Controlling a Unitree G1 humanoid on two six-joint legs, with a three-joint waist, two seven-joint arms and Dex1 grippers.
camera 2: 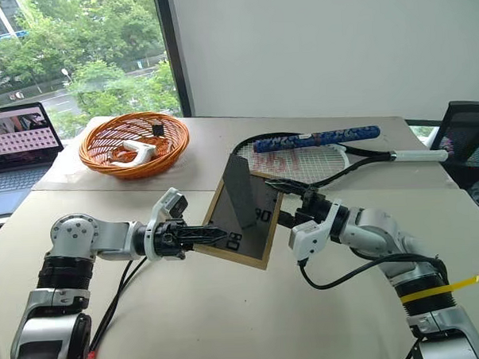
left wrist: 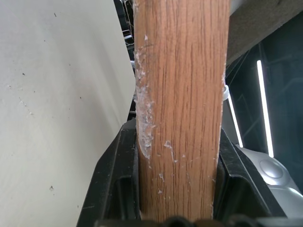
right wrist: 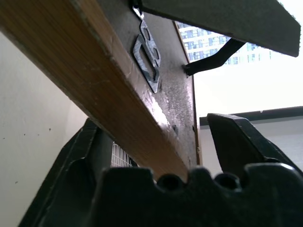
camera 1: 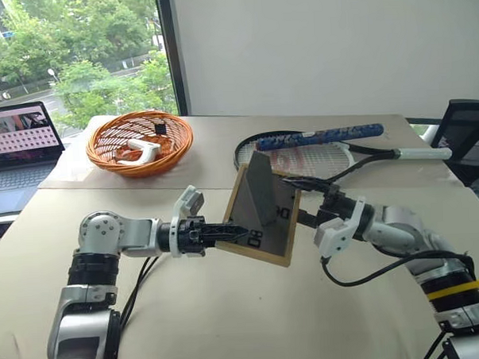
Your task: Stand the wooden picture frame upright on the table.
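Note:
The wooden picture frame [camera 1: 265,214] hangs tilted above the table [camera 1: 229,315], its dark grey back panel and folded-out stand facing me. My left gripper [camera 1: 238,234] is shut on the frame's left wooden edge [left wrist: 180,94], which sits tight between its fingers [left wrist: 118,179]. My right gripper [camera 1: 302,200] stands open around the frame's right edge. In the right wrist view the wooden rim [right wrist: 118,94] lies against one finger [right wrist: 71,161], while the other finger [right wrist: 236,142] stays apart from the back panel.
An orange wicker basket [camera 1: 139,142] with a white object stands at the back left. A racket [camera 1: 302,153] with a white grip lies behind the frame. A laptop [camera 1: 19,141] sits at the far left, and a dark chair [camera 1: 468,130] at the far right.

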